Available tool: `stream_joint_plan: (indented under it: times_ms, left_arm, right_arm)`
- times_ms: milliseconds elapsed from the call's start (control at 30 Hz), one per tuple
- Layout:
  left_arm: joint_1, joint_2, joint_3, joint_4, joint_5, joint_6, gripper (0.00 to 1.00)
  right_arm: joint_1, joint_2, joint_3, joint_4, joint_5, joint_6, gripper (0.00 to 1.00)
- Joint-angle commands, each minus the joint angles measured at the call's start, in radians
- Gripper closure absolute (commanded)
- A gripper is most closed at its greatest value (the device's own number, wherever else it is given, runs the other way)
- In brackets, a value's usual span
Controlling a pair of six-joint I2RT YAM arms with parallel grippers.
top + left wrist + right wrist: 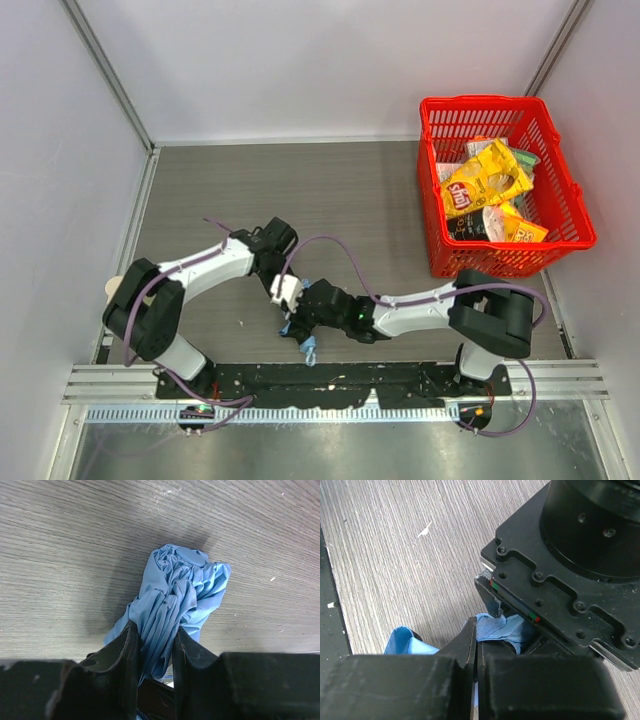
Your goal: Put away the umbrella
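The umbrella (175,600) lies folded on the table (60,555) near the front edge, between the two arms, its blue cloth bunched into a loose roll. The left tool (156,632) is clamped around that roll, likely to hold the folds gathered and steady. The right tool (474,627) has its fingers pressed together, tips at the cloth just beside the left one. Whether a fold or strap is pinched there I cannot tell. It probably means to tidy the bundle.
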Motion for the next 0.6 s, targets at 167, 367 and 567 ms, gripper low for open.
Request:
stream_joint_plan:
  times_ms: [167,367,567]
  left_arm:
    - [-0.045,0.079,-0.114,-0.061,-0.082,-0.05,1.0]
    - [-0.045,0.075,-0.106,-0.057,-0.076,-0.058,1.0]
    - [-0.044,0.044,-0.124,-0.044,-0.073,-0.07,1.0]
  right_arm:
    - [0.053,-0.004,-0.053,-0.088,-0.037,0.025,0.94]
    - [0.053,-0.012,-0.116,-0.001,-0.061,0.126,0.89]
    - [0.059,-0.113,-0.336,0.373,0.114,0.235,0.99]
